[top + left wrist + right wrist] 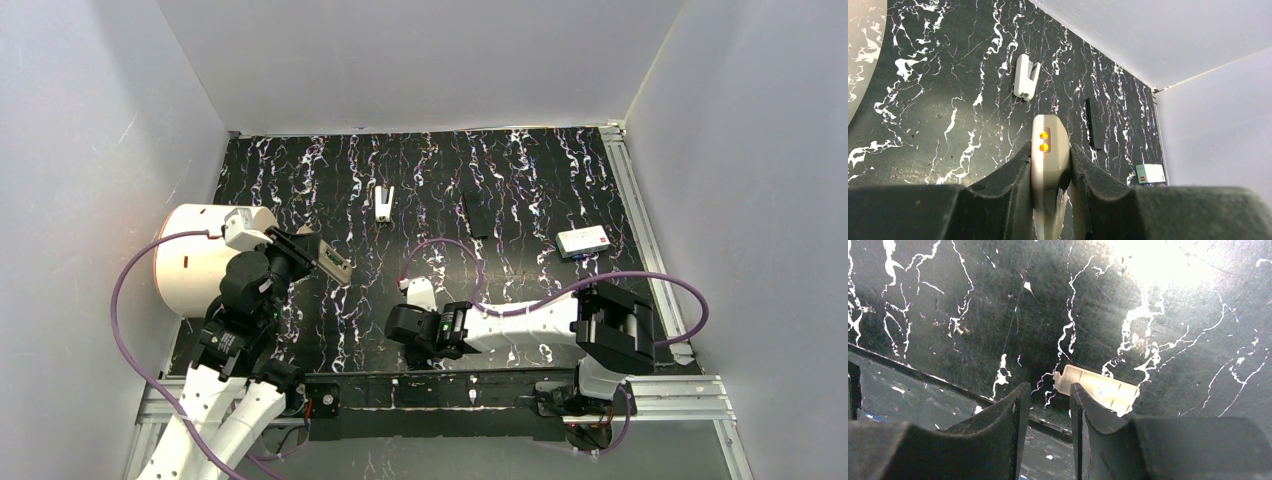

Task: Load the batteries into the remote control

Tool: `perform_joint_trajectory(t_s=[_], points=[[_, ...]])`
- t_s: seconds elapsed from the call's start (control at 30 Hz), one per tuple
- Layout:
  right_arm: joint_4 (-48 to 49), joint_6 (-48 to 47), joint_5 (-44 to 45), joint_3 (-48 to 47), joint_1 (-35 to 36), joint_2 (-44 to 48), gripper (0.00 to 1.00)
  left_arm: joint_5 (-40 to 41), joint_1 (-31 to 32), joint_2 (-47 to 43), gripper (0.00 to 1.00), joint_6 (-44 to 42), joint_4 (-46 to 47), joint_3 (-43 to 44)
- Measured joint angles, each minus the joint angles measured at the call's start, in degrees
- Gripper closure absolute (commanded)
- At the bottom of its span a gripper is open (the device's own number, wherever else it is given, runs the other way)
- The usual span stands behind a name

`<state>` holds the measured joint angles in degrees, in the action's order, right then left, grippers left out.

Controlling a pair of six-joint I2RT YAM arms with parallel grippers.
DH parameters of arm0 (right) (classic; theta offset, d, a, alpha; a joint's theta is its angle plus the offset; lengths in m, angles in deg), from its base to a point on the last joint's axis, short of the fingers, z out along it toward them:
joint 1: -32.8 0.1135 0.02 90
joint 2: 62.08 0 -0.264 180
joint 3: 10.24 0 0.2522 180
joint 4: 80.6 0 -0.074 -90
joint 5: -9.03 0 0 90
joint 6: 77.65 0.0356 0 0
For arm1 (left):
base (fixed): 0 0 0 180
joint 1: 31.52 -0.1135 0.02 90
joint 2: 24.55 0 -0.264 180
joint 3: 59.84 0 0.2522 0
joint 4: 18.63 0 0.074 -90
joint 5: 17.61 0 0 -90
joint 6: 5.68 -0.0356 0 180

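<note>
We see L gripper clamped on the beige remote control, held off the mat; R gripper sits low nr the mat's front edge, jaws slightly apart, empty, a white cover lying just beside them

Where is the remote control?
In the top view, the remote control is clamped in the left gripper at the left side of the table, beside the white round tub.

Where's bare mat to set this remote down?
Bare mat: the middle, between the white clip, the black strip and the right arm; also along the back wall. Crowded: the near edge around the right arm and cream cover, and the left by the white tub.
</note>
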<state>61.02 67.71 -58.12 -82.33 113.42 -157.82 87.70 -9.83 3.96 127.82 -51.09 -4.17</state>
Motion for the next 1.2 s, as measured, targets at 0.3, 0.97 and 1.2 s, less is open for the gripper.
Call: perform_joint_trajectory(t_s=[0.3,0.97,1.2], points=[[-1.07,0.55,0.98,-2.14,-0.02,-1.77,0.68,0.66,0.0,1.25,1.0,-0.72,-0.24,-0.15],[-2.82,1.73,1.31,-3.8,-0.17,-4.52,0.76,0.74,0.0,1.79,1.0,-0.7,-0.28,-0.31],[-4.46,2.32,1.4,-4.96,-0.74,-5.33,0.94,0.72,0.0,1.77,1.0,-0.66,-0.59,-0.31]])
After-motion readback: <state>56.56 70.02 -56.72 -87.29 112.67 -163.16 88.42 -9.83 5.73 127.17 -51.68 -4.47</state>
